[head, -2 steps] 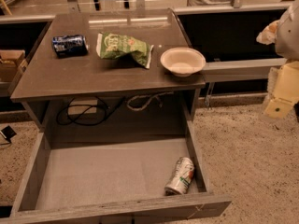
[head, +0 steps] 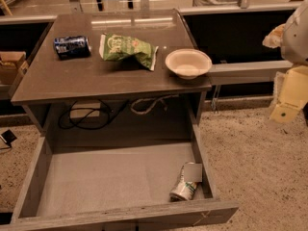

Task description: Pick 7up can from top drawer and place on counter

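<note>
The 7up can [head: 185, 183] lies on its side in the front right corner of the open top drawer [head: 106, 177], against the right wall. The drawer is pulled fully out below the counter [head: 96, 76]. My gripper [head: 288, 96] hangs at the far right edge of the view, off to the right of the cabinet, above the floor and well away from the can. It holds nothing that I can see.
On the counter lie a dark blue can [head: 71, 46], a green chip bag [head: 127, 47] and a white bowl [head: 188, 62]. Cables [head: 86, 117] hang behind the drawer. Pale ledges with dark panels [head: 240, 30] flank the cabinet. Speckled floor [head: 260, 167] lies to the right.
</note>
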Robot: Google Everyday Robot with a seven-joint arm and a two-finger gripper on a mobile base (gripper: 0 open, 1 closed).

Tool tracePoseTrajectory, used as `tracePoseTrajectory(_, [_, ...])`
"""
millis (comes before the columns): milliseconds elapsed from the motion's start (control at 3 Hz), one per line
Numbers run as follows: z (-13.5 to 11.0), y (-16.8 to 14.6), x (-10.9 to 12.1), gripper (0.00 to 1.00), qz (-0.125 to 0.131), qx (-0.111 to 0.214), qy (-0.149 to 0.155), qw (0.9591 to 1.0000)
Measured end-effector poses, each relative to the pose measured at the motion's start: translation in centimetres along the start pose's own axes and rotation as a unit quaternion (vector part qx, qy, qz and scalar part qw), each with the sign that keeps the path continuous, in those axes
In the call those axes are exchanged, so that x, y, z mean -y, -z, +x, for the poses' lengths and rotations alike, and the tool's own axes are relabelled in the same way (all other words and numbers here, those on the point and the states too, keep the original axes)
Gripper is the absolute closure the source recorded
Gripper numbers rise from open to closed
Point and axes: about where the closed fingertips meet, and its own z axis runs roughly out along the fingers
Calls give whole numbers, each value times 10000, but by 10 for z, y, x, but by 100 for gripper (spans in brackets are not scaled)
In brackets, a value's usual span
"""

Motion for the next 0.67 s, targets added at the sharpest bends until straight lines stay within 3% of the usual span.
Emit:
tracePoseTrajectory(333, [10, -52, -4, 0, -288, -246, 84, 9992])
tracePoseTrajectory(667, [39, -135, -37, 0, -961, -687, 241, 9927])
